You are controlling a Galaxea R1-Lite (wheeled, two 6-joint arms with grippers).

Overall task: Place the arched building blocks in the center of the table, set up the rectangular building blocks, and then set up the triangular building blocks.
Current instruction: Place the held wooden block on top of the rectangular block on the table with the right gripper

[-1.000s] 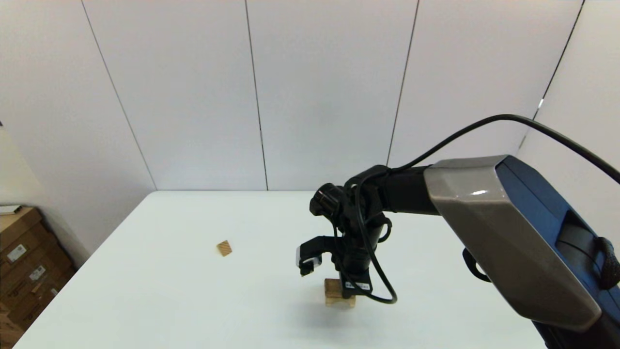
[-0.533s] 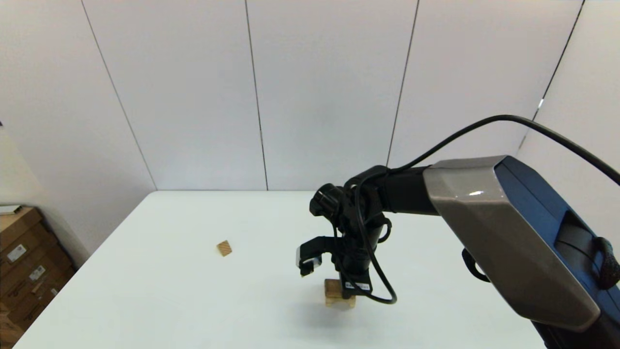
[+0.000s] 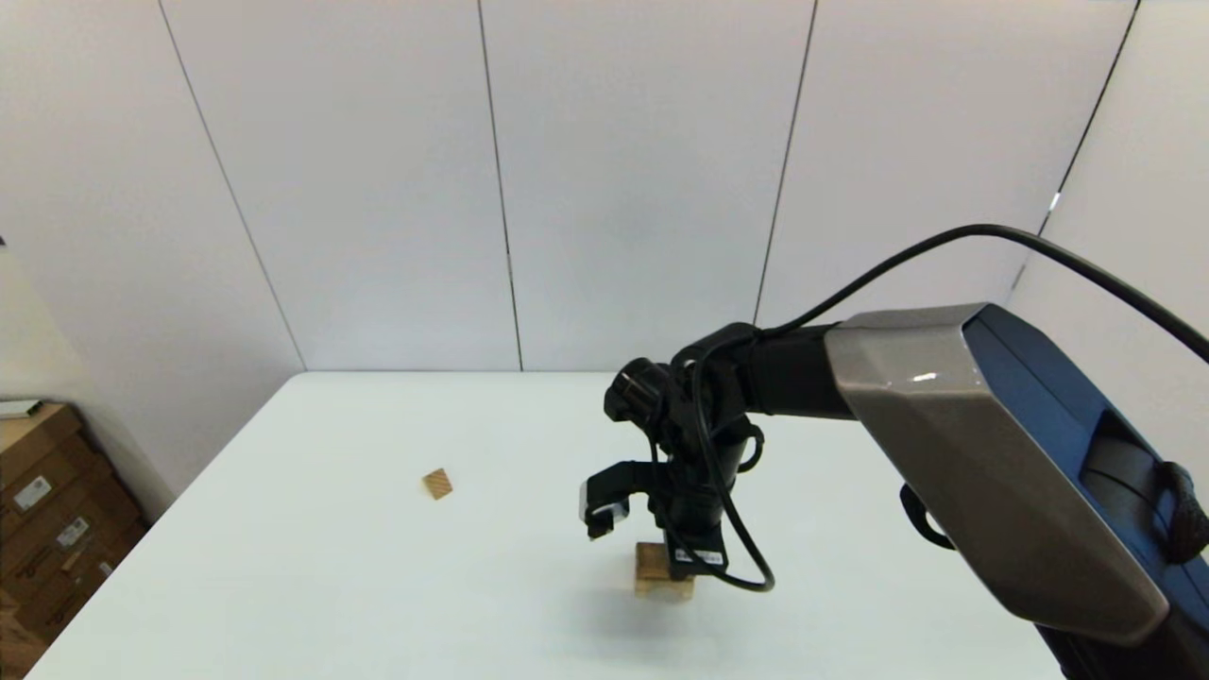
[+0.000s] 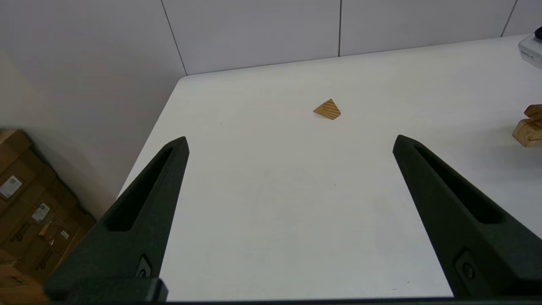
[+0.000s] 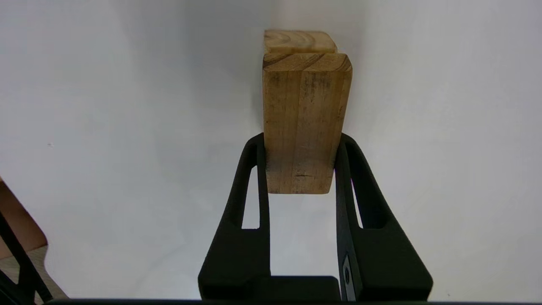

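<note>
A bare test room or lab is showing here: plain white wall panels (image 3: 642, 179) are enclosing a white table (image 3: 359, 586), with cardboard boxes (image 3: 47, 510) sitting stacked beside it.

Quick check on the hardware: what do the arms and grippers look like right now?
Right arm: grey and dark-blue shell, black wrist, looping black cable, white label. Right gripper and left gripper: long matte-black fingers with slotted cut-outs.
</note>
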